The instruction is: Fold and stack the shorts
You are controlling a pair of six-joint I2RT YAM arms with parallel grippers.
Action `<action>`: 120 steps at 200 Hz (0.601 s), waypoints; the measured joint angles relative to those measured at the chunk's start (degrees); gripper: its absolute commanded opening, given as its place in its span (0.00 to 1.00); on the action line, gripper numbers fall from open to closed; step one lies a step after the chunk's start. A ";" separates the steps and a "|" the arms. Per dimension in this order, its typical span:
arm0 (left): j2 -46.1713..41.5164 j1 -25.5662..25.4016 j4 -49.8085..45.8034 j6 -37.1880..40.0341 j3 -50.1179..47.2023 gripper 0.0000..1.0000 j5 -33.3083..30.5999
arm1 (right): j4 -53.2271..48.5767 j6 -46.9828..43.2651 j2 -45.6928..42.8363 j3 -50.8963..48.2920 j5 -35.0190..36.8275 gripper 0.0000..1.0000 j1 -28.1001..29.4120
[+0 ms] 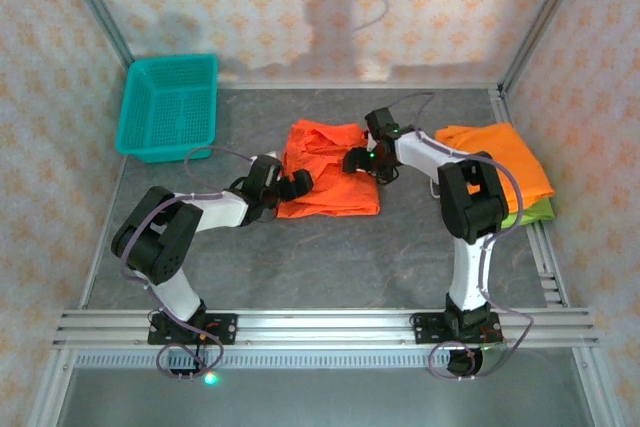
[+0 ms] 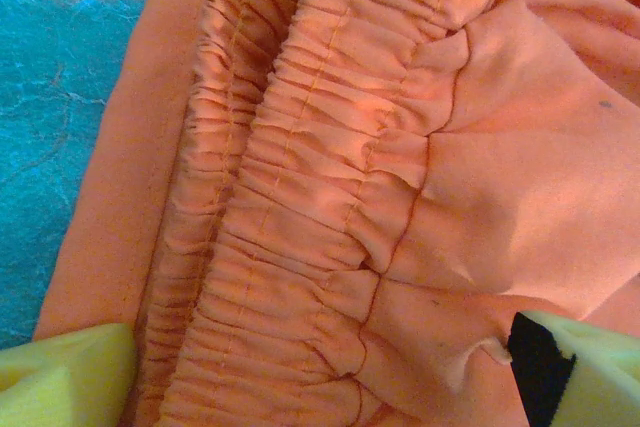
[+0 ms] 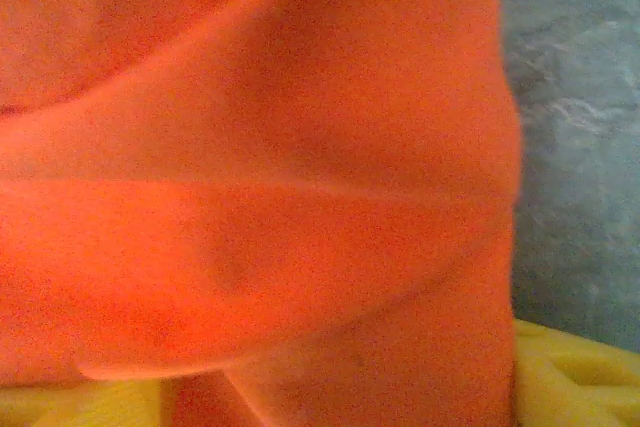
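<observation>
Item: bright orange soft fabric shorts (image 1: pixel 330 192), lying loosely spread in the middle of the grey worktop (image 1: pixel 300 267).
Lie of item: its gathered elastic waistband (image 2: pixel 300 197) is at the left edge. The cloth spreads rightward across the top view, slightly wider than it is deep.
Left gripper (image 1: pixel 297 185): at the lower-left edge of the orange fabric shorts. Its jaws are spread wide, with yellow foam pads (image 2: pixel 60 377) on either side of the waistband and nothing pinched.
Right gripper (image 1: pixel 360 160): at the upper-right edge of the same shorts. Orange cloth lies between its yellow pads (image 3: pixel 575 372). Whether the pads actually nip the cloth cannot be told.
Governing relation: the two grippers sit at opposite ends of one garment, and the waistband runs crosswise between the left jaws. Judged from this, the coming move depends on each side getting a hold on its own edge.
Stack: folded orange shorts (image 1: pixel 500 162) rest on lime green shorts (image 1: pixel 535 212) at the right of the worktop.
Nearer arm: the right arm is closer to the stack and the left arm is well apart from it.
Other stock: a teal plastic mesh basket (image 1: pixel 165 107) stands at the upper left, away from both grippers.
Progress, as judged: two pairs are stacked and this pair is not yet folded.
</observation>
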 measured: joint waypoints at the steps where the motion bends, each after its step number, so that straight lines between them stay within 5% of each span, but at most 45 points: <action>1: 0.00 0.00 0.00 0.00 0.00 0.96 0.00 | 0.00 -0.22 0.07 0.09 -0.02 0.54 0.00; 36: -4.96 0.00 -2.49 -0.09 -1.03 0.98 -0.92 | -0.96 -0.13 1.57 1.27 -0.39 0.11 0.00; 73: -19.63 0.13 -7.63 1.36 -0.02 1.00 -3.26 | -4.92 -1.38 1.55 3.15 4.61 0.00 0.02; 120: -28.98 0.81 -11.15 2.71 0.76 1.00 -4.33 | -16.17 -5.77 -1.97 7.45 17.77 0.00 0.02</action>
